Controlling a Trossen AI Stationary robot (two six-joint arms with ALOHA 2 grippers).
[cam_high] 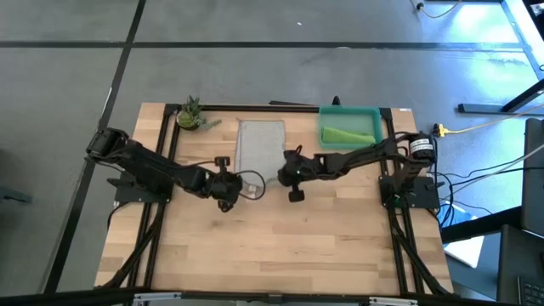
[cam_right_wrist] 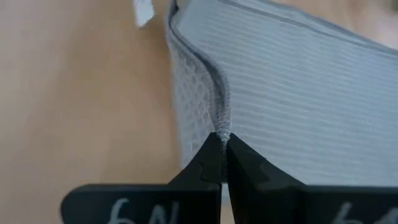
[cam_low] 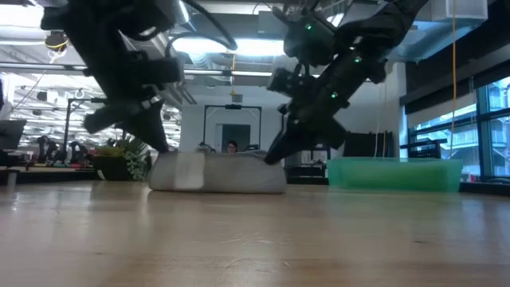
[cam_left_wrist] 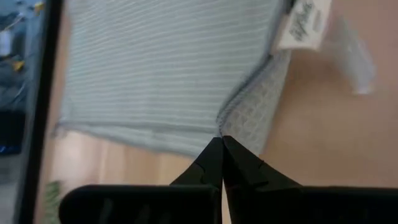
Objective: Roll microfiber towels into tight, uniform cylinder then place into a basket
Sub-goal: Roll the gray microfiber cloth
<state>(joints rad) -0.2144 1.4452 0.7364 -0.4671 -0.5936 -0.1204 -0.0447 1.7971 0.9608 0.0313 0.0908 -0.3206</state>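
1. Start at the left: your left claw (cam_high: 228, 189) sits at the near-left corner of the grey towel (cam_high: 260, 146). In its wrist view the two dark fingers are pinched together right on the towel's hemmed edge, so read it as closed on that corner.

2. The grey towel lies flat near the far middle of the counter (cam_high: 272, 246), lengthwise away from you. The near end is lifted slightly off the wood between the two claws; the low view shows it humped at that end. No roll has formed yet.

3. Your right claw (cam_high: 293, 178) mirrors the left at the towel's near-right corner. Its wrist view shows the fingers shut on the stitched hem, with the cloth folding up from there.

4. Farther right, the basket (cam_high: 375, 113) stands at the far right of the counter, with the green towel (cam_high: 348, 134) already lying inside it, apparently rolled.

5. Judged from this, you are at the start of rolling the second towel: both corners gripped, first turn not yet made.

6. The next move calls for both claws to carry the near edge up and over toward the far end together, level and at matching pace, so the roll starts tight and does not cone to one side.
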